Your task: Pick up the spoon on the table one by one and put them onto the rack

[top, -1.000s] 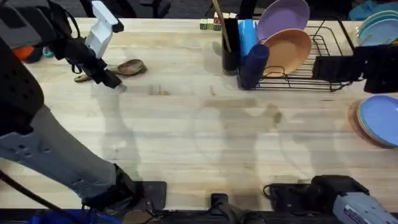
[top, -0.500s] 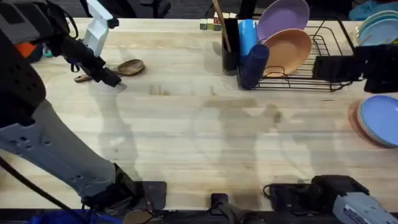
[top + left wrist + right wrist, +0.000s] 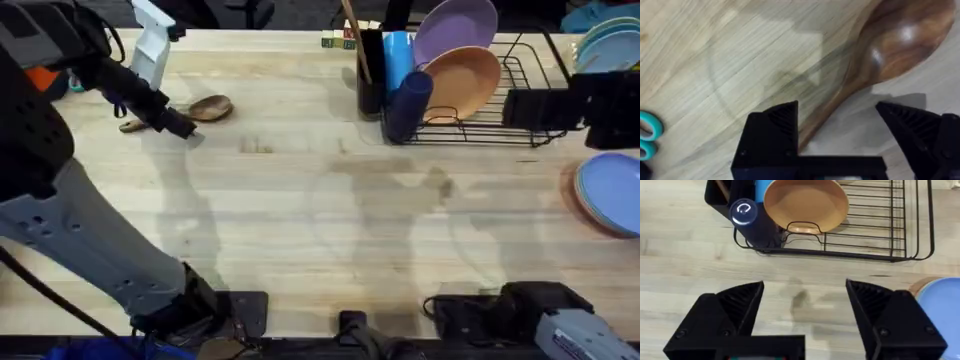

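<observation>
Left arm's white wrist housing sits slightly further toward the table's far-left edge than a second ago; spoon (image 3: 190, 110) hasn't moved, rest of scene same. Left gripper (image 3: 178, 126) is low over the spoon handle at far-left of the table (image 3: 320, 220), black fingers apart, handle running between them in the left wrist view (image 3: 837, 127), not clamped. Spoon (image 3: 890, 45) is dark glossy brown wood, oval bowl, handle tapering, lying flat. Teal scissors (image 3: 647, 137) lie near it. Rack (image 3: 520, 100) at far centre-right: black wire, holds an orange plate (image 3: 462, 82), purple plate (image 3: 455, 30), a dark blue cup (image 3: 408, 100), black utensil cup (image 3: 370, 70). Right gripper (image 3: 805, 310) hovers near the rack (image 3: 865, 240), fingers wide apart, empty. Blue plates (image 3: 610, 190) at right edge.
</observation>
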You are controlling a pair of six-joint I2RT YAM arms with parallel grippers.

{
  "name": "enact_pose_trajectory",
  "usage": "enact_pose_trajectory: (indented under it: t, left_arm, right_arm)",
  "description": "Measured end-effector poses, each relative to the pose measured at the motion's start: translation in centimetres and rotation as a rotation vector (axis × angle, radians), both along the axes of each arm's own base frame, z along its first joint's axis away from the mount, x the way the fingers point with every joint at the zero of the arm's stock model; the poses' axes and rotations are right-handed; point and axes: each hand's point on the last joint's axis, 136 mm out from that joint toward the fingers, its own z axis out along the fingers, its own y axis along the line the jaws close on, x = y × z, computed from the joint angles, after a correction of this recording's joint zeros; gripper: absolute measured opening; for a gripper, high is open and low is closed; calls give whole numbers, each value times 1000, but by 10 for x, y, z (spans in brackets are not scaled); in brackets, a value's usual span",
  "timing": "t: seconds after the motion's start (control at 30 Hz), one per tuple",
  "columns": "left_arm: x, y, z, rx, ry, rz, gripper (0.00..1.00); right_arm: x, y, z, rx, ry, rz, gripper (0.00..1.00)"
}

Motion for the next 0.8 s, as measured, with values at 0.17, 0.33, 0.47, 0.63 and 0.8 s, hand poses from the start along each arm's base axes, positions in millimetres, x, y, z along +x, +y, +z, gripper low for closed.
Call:
enact_pose_trajectory:
  t: [0.17,0.33,0.47,0.63,0.8]
  left_arm:
    - [-1,1,0,-12,4,33,992]
    - [-1,0,0,-18,4,39,957]
    - [-1,-3,-1,-35,3,33,845]
    - [-1,-4,-1,-41,3,34,805]
    - [-5,-11,-2,-72,14,28,527]
  right_arm:
    - [0,0,0,0,0,-1,992]
    - [0,0,0,0,0,-1,992]
    - [0,0,0,0,0,-1,992]
    - [0,0,0,0,0,0,992]
    - [0,0,0,0,0,0,992]
